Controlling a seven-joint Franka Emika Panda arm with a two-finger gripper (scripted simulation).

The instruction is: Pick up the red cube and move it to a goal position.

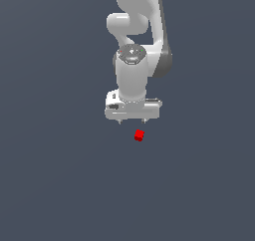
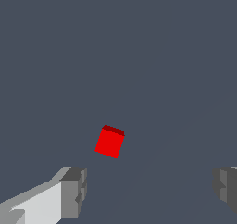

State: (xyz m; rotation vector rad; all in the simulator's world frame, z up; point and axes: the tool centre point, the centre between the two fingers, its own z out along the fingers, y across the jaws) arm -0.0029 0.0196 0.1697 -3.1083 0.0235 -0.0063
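Fingertips (image 2: 74, 190) of my gripper (image 2: 148, 190) sit nearest the wrist camera, two of them, spread wide with nothing between. I count one red cube (image 2: 110, 142), resting on the grey floor (image 2: 176, 56) beyond the gap, untouched and unobstructed. Its edges sit slightly rotated against the finger line; it has no long axis. Exterior view: cube (image 1: 139, 135) at five o'clock from gripper (image 1: 132, 121).

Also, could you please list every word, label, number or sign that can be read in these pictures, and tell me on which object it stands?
None: no text can be read in either view.
The red cube has plain faces, with no mark.
The tool and the white arm carry no readable label; small coloured specks on the arm's round grey cap are too small to read.
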